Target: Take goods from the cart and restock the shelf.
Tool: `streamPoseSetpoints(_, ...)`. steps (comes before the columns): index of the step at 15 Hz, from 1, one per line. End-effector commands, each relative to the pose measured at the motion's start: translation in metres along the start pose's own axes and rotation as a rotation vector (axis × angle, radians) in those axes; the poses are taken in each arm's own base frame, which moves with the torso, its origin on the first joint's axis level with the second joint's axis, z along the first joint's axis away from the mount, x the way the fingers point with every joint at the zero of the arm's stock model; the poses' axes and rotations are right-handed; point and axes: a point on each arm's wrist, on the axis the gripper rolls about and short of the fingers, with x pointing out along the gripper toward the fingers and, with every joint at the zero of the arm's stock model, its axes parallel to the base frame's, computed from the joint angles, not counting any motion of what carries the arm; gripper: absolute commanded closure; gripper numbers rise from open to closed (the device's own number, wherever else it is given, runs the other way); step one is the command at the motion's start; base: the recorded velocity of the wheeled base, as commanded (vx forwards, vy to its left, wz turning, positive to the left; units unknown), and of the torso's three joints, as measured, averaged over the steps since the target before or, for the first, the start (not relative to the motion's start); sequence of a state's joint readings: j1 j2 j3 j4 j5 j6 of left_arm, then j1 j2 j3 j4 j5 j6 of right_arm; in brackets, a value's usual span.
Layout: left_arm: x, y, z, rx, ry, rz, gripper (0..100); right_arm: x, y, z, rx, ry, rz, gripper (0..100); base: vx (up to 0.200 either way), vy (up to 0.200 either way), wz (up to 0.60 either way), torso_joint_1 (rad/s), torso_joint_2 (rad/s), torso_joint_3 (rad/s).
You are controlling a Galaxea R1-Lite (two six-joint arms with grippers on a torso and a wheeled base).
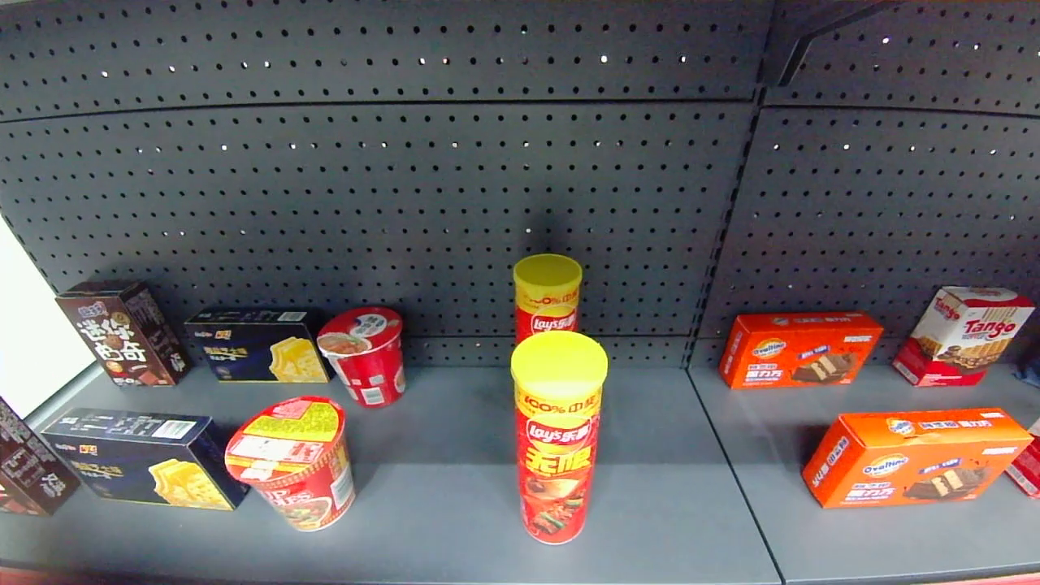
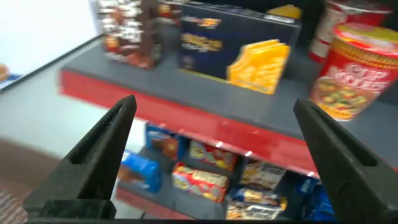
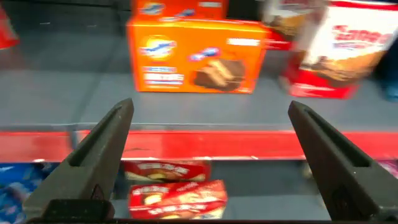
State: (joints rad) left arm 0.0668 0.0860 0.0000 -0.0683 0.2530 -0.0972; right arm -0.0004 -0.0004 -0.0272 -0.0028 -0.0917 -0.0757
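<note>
Both arms hang before the grey metal shelf (image 1: 455, 487), low by its red front edge (image 2: 205, 127). The left pincer (image 2: 214, 101) has its jaws spread wide with nothing between them, and faces the dark blue cardboard box with a yellow picture (image 2: 242, 46) and the red paper cup of noodles (image 2: 351, 74). The right pincer (image 3: 210, 104), equally wide apart and empty, faces the orange rectangular cardboard box (image 3: 193, 56). Between those groups a tall red chip tube with a yellow lid (image 1: 557, 439) stands upright, with a second such tube (image 1: 547, 296) behind it. With nothing in hand, a fetch from the cart seems due; the bare stretch right of the tubes lies nearer the right arm.
</note>
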Motion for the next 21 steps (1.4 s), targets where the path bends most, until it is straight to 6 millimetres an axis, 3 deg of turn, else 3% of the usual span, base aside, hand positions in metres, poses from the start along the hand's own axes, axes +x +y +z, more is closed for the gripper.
streamPoseSetpoints(1,0.0004,-0.0001,0.0002,0.002,0.004,0.001,0,0.0000,0.0000,0.0003,0.001,-0.002,0.000,0,0.000,0.000,0.00,0.000,0.00,0.000)
streamPoseSetpoints(21,0.0004,0.0001,0.0000,-0.003,0.005,0.006,0,-0.0001,0.0009,0.0006,0.011,-0.005,0.044,0,-0.010,0.000,0.00,0.000,0.00,0.000)
